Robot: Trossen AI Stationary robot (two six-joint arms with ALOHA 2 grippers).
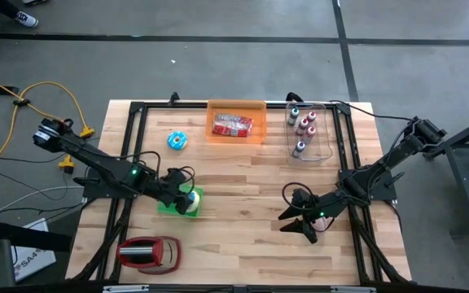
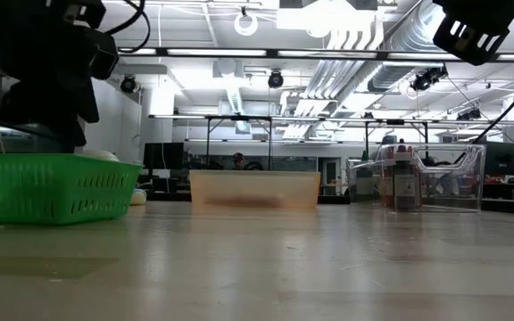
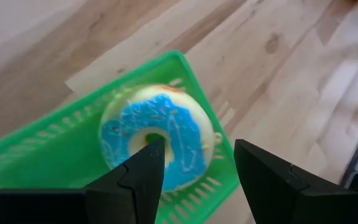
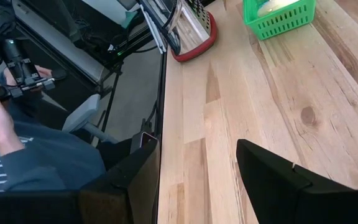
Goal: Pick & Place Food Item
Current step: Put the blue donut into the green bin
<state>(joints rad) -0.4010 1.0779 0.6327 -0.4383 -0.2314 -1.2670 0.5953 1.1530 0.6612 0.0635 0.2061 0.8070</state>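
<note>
A green mesh basket (image 1: 168, 208) (image 3: 55, 168) stands on the table left of centre, toward the near edge. In it lies a doughnut with blue frosting (image 3: 157, 134) (image 1: 192, 196), at the basket's right end, frosted face turned up toward the wrist camera. My left gripper (image 3: 199, 152) (image 1: 184, 195) hovers open just above it, slanting down from the left; its fingers are clear of the doughnut. A second blue doughnut (image 1: 177, 140) lies on the bare table farther back. My right gripper (image 1: 304, 220) (image 4: 197, 152) hangs open over the near right part of the table, with nothing between its fingers.
At the far edge stand an orange tray (image 1: 236, 122) with a red packet and a clear bin (image 1: 309, 130) with several bottles. A red and silver object (image 1: 147, 252) sits at the near left corner. A person (image 4: 17, 143) sits beyond the table's near edge. Bare wood lies between the two grippers.
</note>
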